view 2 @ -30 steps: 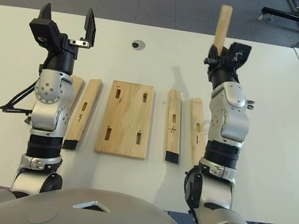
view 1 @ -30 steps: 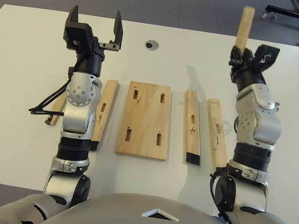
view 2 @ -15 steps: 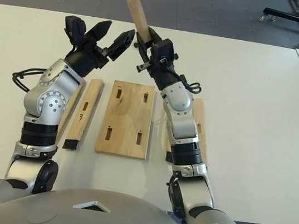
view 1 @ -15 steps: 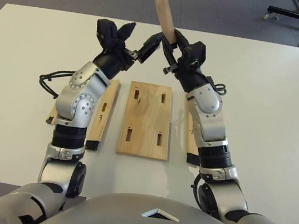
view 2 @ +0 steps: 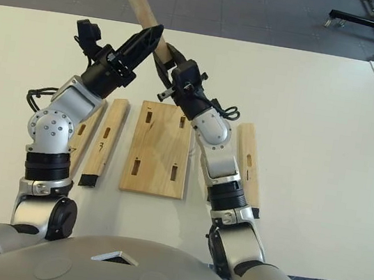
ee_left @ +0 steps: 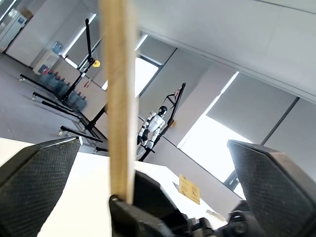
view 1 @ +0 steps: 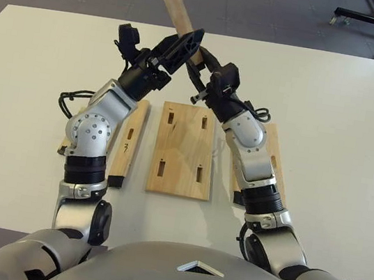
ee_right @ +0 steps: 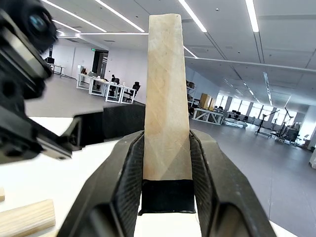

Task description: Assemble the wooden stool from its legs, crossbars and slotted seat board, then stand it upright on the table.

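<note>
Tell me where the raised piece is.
In the eye views the wooden piece is held tilted in the right hand, above the table beyond the seat board, between the left hand's open fingers.

Robot lab (humanoid (ee_left: 152, 127) on gantry (ee_left: 174, 104)).

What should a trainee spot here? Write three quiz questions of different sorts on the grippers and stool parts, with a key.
1. True or false: the right gripper is shut on the pale wooden crossbar with a black end.
2. Pick one. The left gripper is: A shut on the crossbar; B open, a finger on either side of the crossbar; C shut on nothing.
3. Fill in: the flat rectangular wooden seat board shows ___ slots.
Key: 1 true; 2 B; 3 four.
</note>
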Robot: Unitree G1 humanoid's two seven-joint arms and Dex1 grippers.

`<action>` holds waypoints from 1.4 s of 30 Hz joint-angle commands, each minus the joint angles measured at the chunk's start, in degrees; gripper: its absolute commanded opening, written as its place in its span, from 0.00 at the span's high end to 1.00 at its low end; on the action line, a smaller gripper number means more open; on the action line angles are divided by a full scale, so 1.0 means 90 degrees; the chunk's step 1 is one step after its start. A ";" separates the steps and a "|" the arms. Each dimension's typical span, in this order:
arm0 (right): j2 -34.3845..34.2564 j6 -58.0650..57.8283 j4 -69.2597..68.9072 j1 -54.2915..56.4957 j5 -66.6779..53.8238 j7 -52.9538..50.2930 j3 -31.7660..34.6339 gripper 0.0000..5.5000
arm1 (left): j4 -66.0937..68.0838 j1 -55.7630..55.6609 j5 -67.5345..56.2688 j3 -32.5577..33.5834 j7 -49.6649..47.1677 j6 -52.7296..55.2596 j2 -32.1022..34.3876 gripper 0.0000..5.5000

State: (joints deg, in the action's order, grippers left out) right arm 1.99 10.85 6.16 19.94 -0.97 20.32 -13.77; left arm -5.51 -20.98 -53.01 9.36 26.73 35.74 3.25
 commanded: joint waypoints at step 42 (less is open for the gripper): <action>0.0622 0.0128 0.0239 -0.0056 0.0176 0.0832 -0.0128 0.77 | 0.0007 0.0356 0.0095 0.0086 0.0112 -0.0359 -0.0281 0.91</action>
State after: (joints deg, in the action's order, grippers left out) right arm 7.03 13.26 8.05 19.55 -0.19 28.43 -15.39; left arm -3.96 -18.24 -51.15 10.42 27.28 32.07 0.98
